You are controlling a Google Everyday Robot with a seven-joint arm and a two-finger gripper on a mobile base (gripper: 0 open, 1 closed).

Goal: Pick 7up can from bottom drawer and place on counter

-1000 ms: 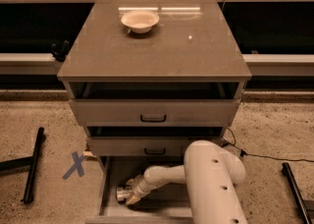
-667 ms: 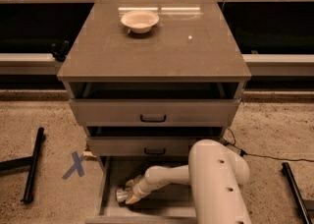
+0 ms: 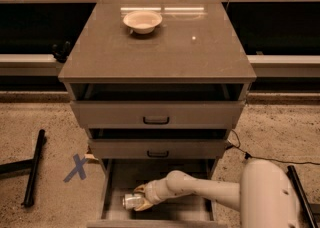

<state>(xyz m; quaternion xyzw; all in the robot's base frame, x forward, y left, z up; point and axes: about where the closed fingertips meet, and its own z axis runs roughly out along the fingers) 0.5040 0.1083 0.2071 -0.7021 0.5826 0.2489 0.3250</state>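
Camera view: the glossy grey-brown worktop (image 3: 165, 57) carries a white bowl (image 3: 142, 21) near its back edge, and speckled floor (image 3: 45, 117) surrounds the cabinet. In the open bottom drawer (image 3: 165, 177) the 7up can (image 3: 130, 201) is held up on its side at front left. The hand (image 3: 137, 198) is closed on its right end. The left drawer wall is near the can; the two upper drawers stand less far out.

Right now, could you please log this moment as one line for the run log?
gripper: inside bottom drawer, at can | can: in drawer, near front | counter: bowl at back, no can yet
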